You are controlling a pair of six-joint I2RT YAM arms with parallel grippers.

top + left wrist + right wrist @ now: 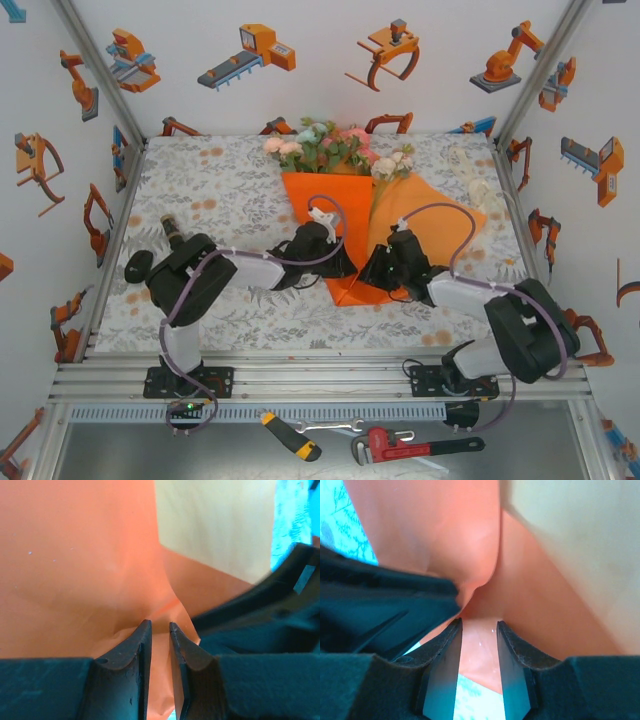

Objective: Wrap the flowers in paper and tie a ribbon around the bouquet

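Observation:
The flowers, pink, peach and white roses with green leaves, lie at the back of the table. The orange paper is folded over their stems into a cone that tapers toward me. Its right flap lies looser and paler. My left gripper is at the cone's narrow end. In its wrist view the jaws stand narrow with a creased fold of paper between them. My right gripper is just to the right. Its jaws are apart over paper and tablecloth. The cream ribbon lies at the back right.
The floral tablecloth covers the table between white walls with orange robot stickers. The two grippers are close together at the cone's tip. A screwdriver and a red pipe wrench lie on the shelf in front of the arm bases.

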